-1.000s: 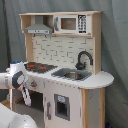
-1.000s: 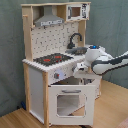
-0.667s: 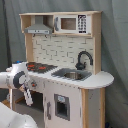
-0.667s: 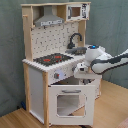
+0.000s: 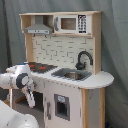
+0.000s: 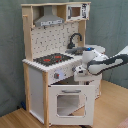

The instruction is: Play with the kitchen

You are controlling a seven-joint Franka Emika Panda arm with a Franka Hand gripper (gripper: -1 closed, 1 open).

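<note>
The kitchen (image 6: 60, 65) stood on a wooden floor (image 6: 15, 120) against a grey curtain backdrop (image 5: 112, 35), upright, with its front turned toward my arm in both exterior views. On its top, the black-red hob (image 6: 52, 59) sat beside the grey sink (image 5: 71, 75), and the black faucet (image 5: 83, 59) arched over the basin. Behind these rose the pegboard back (image 6: 55, 36); above it hung the range hood (image 6: 49, 21) and a toy microwave (image 5: 70, 23). The oven door (image 6: 69, 102) stood open in the second exterior view. My tool (image 5: 30, 95) hung down in front of the open oven compartment below the hob, near the knob row, wrist bent downward. I judged that placement as a reach for a knob or the door handle, since both lie at that height. Whether the tool was spread or pressed together I could not tell, and contact with the oven could not be confirmed either. On the microwave a dark button panel showed, but no digits, brand marks or labels were readable anywhere on the unit.
</note>
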